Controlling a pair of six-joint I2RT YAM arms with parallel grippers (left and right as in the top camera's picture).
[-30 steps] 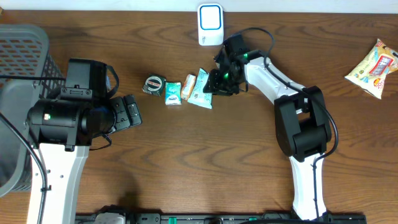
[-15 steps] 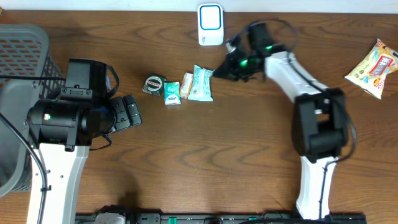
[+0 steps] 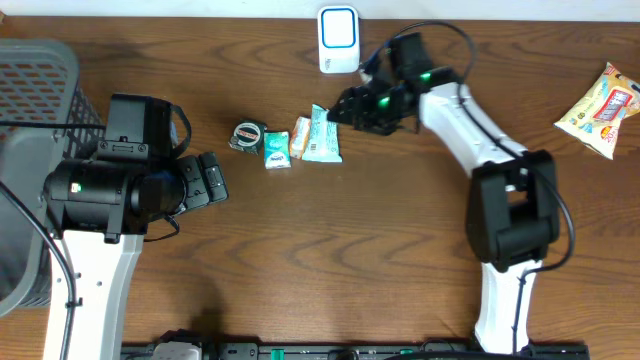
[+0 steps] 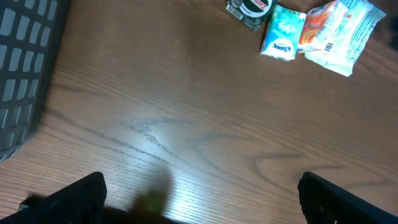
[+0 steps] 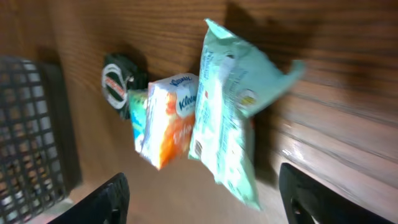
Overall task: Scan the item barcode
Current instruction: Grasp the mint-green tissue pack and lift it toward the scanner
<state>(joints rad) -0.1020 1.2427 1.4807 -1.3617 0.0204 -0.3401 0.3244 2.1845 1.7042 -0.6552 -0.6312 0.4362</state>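
Pale teal plastic is wrapping the packet [image 3: 322, 135], which is lying on the wooden worktop [image 3: 330, 250] and is not being gripped. It is being touched on its left by an orange-and-white tissue pack [image 3: 301, 138], with a small teal tissue pack [image 3: 277, 149] and a dark green tape measure lined up beyond. The right fingers [image 5: 102, 202] are being held spread just beside the packet, pinching nothing. The white scanner [image 3: 339, 38] is standing near the far edge. The left fingers [image 4: 74, 196] are being held wide apart, well away from the row.
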